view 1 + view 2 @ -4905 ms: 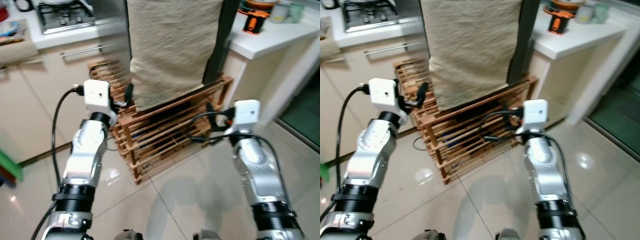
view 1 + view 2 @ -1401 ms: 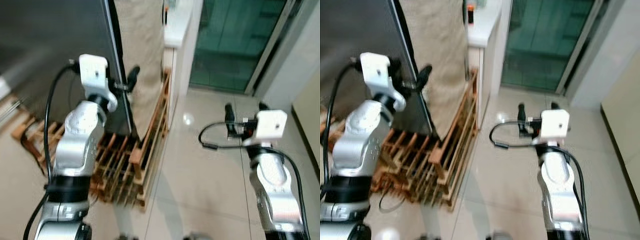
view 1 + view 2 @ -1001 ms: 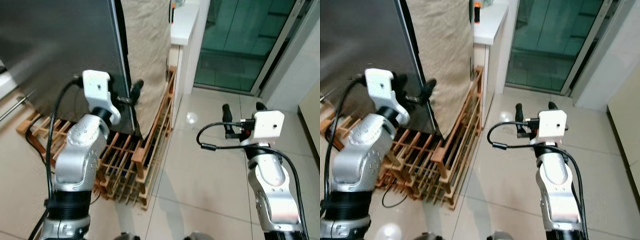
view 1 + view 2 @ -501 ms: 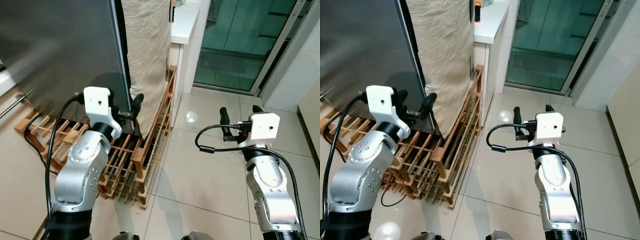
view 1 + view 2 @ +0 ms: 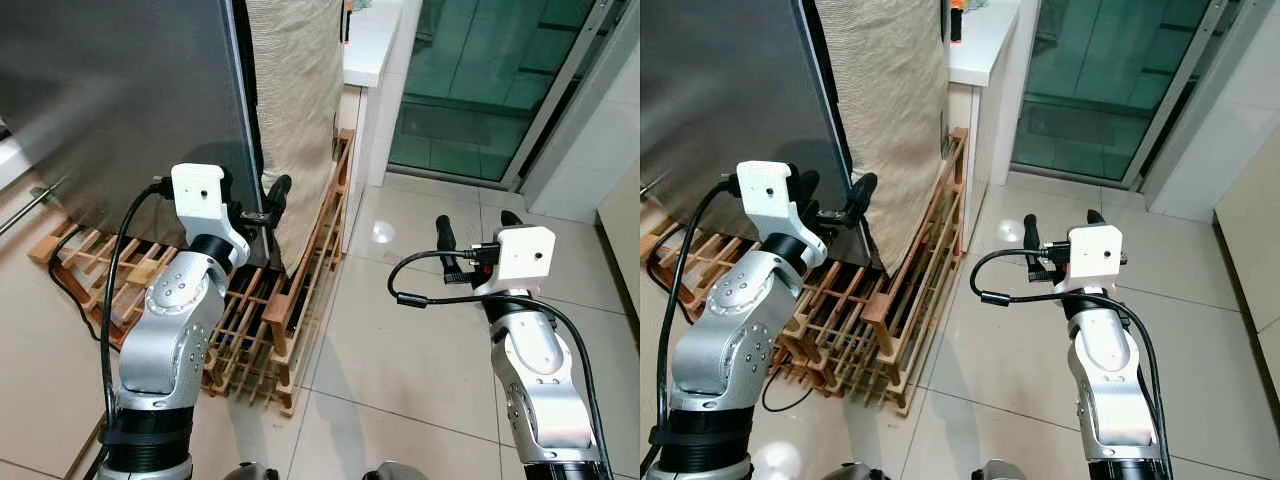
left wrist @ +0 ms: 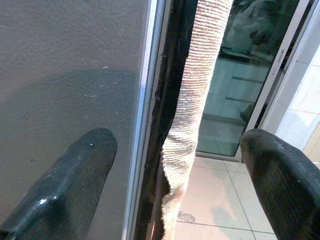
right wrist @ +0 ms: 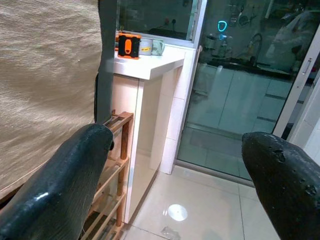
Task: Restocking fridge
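grey fridge door [image 5: 120,90], beige cloth [image 5: 295,90] hanging beside it.
left tool [image 6: 175,165] spread wide straddling the door edge; right tool [image 7: 180,170] released above the floor.

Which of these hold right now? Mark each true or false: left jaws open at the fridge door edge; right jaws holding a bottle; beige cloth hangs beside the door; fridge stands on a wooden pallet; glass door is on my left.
1. The left gripper has open jaws at the fridge door edge: true.
2. The right gripper holds a bottle: false, its jaws are open and empty.
3. A beige cloth hangs beside the door: true.
4. The fridge stands on a wooden pallet: true.
5. The glass door is on the left: false, it is ahead to the right.
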